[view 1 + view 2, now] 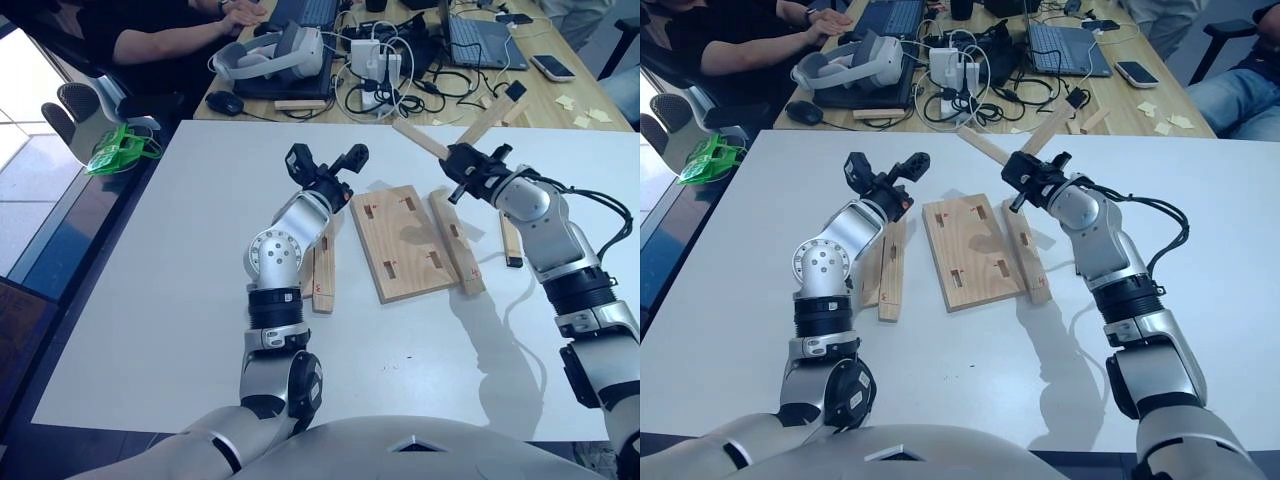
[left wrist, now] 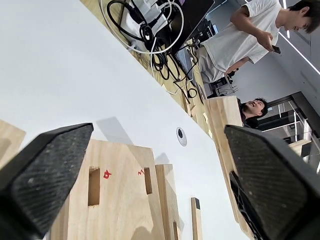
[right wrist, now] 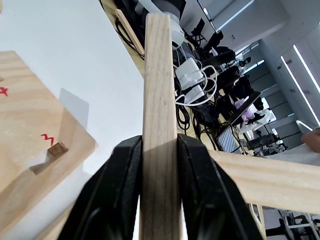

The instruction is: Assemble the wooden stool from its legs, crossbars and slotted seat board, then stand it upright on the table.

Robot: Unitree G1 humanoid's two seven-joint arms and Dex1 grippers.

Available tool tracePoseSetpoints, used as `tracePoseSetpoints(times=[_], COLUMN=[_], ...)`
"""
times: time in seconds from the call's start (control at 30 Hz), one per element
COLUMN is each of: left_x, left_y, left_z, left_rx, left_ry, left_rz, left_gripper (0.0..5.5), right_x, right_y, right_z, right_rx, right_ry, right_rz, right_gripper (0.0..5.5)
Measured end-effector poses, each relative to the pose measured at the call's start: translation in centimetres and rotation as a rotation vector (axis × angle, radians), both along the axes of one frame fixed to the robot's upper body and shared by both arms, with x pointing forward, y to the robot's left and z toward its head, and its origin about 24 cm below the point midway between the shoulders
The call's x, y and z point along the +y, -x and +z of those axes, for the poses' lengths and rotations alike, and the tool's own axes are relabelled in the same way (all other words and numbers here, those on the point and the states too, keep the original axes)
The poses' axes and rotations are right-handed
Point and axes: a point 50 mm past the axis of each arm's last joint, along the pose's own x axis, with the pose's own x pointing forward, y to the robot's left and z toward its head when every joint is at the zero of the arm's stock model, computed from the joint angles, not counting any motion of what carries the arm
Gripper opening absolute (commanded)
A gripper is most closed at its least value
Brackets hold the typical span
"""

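The seat board (image 1: 400,243) lies flat on the white table (image 1: 150,300), near the middle of the left eye view. Its long axis runs from the upper left down to the lower right. Four slots with red marks face up.

A leg (image 1: 458,245) lies flat just beside the board's right long edge and points the same way. Further right, a short stick (image 1: 510,242) with a dark lower end lies apart from them, nearly up and down in the frame. Left of the board, two sticks (image 1: 888,270) lie side by side, pointing up and down the frame and partly hidden under the left arm.

The left claw (image 1: 327,157) hangs above the table at the upper left of the board. Its fingers (image 2: 47,175) are spread wide with nothing between them.

The right claw (image 1: 476,160) is at the upper right of the board, raised off the table. It is clamped on a wooden bar (image 3: 159,100), which points up and to the left in the left eye view. A second bar (image 1: 495,118) meets the first at the claw and points to the upper right, so the two form a V.

Behind the table, a wooden desk holds a headset (image 1: 270,55) and tangled cables (image 1: 375,80).
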Motion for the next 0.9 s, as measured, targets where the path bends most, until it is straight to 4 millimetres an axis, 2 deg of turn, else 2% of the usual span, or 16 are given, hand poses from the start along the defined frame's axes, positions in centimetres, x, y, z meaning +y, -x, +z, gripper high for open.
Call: tracePoseSetpoints(times=[0.23, 0.5, 0.73, 0.9], left_x=[0.0, -0.3, 0.9, 1.2], left_y=[-0.2, -0.3, -0.5, -0.4], left_z=[-0.1, 0.8, 0.1, 0.2], left_rx=[0.028, -0.006, 0.142, 0.207], left_ry=[0.078, 0.150, 0.159, 0.183], left_rz=[0.029, 0.048, 0.205, 0.261], left_gripper=[4.85, 4.85, 3.87, 3.09], right_x=[2.3, 4.8, 6.1, 6.3], right_y=[0.7, 1.2, 1.8, 2.3], right_z=[-0.5, -0.8, -1.1, -1.3], right_rx=[-0.045, -0.040, -0.114, -0.174], right_ry=[0.079, 0.057, 0.133, 0.204], right_rz=[0.154, 0.234, 0.311, 0.367], right_gripper=[0.96, 0.96, 0.96, 0.96])
